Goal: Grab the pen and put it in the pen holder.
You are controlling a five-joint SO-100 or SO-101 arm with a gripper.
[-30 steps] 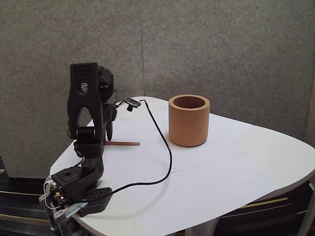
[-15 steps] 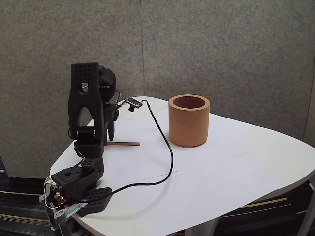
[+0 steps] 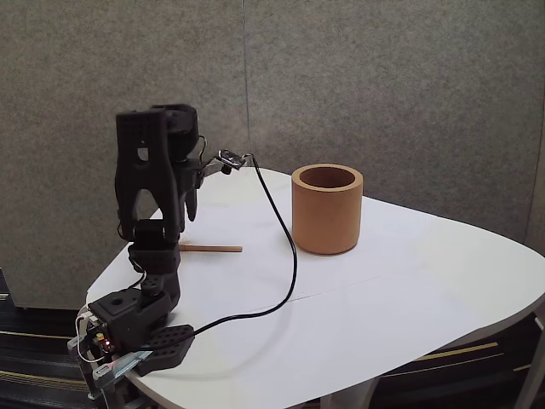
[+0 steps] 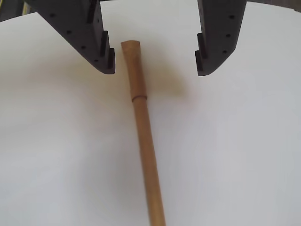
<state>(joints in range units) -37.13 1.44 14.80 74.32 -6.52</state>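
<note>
Pen (image 4: 141,127) flat on white table (image 4: 244,155), cap end at 12 o'clock in wrist view, between jaws nearer left one. Gripper (image 4: 155,59) spread, empty (above table, not touching). Shift left to centre, descend, pinch. Pen holder (image 3: 327,209) upright, well apart at 3 o'clock in fixed view.

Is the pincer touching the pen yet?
Apart. The wrist view shows the open pincer with white table visible between each finger and the pen, which lies flat.
</note>
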